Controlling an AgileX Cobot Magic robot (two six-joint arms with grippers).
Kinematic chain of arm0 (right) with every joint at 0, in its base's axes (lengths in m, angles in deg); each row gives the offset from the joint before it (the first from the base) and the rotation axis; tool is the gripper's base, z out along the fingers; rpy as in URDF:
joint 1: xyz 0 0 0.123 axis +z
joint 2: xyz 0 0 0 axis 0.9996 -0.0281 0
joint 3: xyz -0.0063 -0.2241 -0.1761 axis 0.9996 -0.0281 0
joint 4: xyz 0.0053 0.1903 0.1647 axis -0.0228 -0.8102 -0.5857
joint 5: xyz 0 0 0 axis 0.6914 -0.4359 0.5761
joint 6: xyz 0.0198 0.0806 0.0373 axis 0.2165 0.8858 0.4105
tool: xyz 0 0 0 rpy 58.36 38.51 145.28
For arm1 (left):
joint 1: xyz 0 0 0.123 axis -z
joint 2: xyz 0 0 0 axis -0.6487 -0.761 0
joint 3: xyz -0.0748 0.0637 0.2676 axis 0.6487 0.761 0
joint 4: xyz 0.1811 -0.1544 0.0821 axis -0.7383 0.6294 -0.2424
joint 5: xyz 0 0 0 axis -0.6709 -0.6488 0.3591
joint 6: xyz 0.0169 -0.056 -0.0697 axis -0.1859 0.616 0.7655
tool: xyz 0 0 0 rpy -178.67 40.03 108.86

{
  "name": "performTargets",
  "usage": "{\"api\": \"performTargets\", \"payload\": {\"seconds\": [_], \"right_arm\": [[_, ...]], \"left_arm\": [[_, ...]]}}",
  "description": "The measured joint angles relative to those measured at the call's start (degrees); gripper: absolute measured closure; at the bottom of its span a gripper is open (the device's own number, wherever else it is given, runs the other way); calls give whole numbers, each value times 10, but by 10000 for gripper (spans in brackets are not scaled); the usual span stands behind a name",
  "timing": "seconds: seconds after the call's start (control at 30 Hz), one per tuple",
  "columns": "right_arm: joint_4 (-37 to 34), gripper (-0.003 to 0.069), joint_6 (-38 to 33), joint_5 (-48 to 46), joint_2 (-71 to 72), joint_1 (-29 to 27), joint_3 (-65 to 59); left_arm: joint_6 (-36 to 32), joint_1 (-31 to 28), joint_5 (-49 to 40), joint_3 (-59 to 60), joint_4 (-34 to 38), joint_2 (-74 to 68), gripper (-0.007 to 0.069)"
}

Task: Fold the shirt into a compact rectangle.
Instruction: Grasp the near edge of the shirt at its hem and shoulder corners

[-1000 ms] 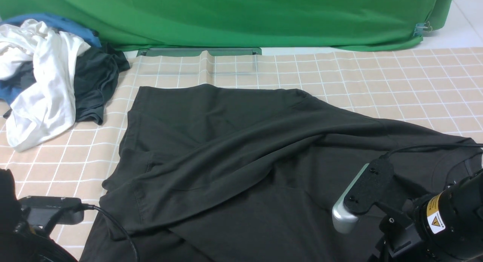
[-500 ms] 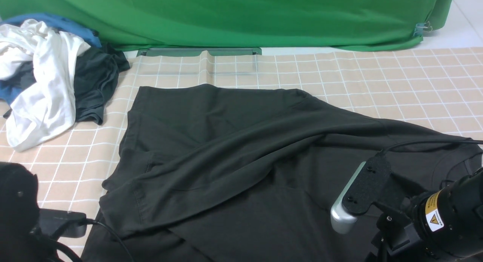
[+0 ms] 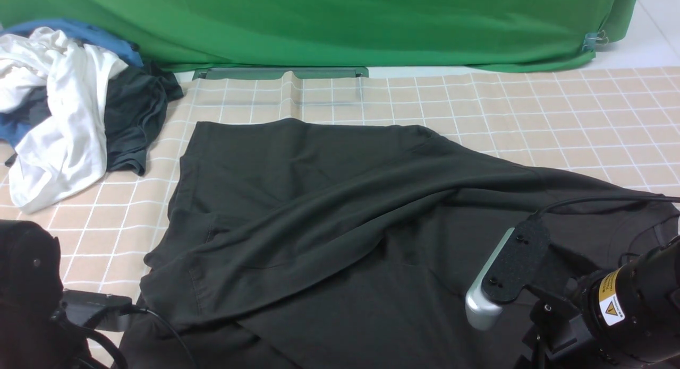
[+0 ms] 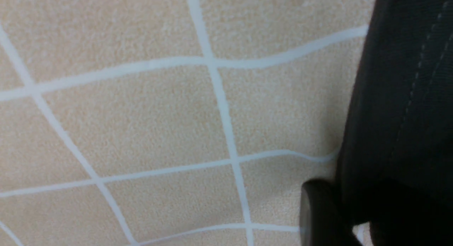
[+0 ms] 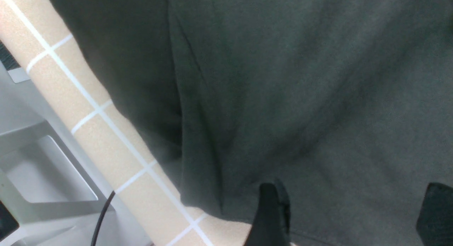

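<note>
Clothes pile point(image 3: 58, 119) far-left; green backdrop point(image 3: 319, 24) behind.

Shirt point(image 3: 319, 215): matt dark knit cloth, soft folds, stitched hem. Table cover point(image 3: 478, 109): beige, matt, fine-grained. Backdrop point(image 3: 319, 24), upper frame: smooth green cloth.

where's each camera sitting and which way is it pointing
Front: between the arms, facing forward over the shirt to the green backdrop; both arms show at lower corners.
Left wrist: on the left arm, looking down at checked tablecloth and shirt hem; one finger shows.
Right wrist: on the right arm, looking down at the shirt; two fingers show, apart.
Shared: all see the shirt.
</note>
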Motion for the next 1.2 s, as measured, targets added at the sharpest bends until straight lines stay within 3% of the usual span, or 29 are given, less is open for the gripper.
{"api": "performTargets", "payload": {"seconds": [0.13,0.43,0.63,0.87,1.03,1.2], "right_arm": [[0,111,0,-2,0,0,0],[14,172,-5,-40,0,0,0],[2,137,-9,-47,0,7,0],[-2,76,-28,-35,-38,86,0],[11,74,-23,5,-108,132,0],[18,92,-16,24,-173,141,0]], "left_arm": [[14,0,1,-11,12,-1,590],[77,0,-63,-40,18,99,599],[98,0,-100,-40,15,183,604],[107,0,-123,-40,14,216,604],[108,0,-123,-40,14,216,604],[108,0,-120,-40,14,216,604]]}}
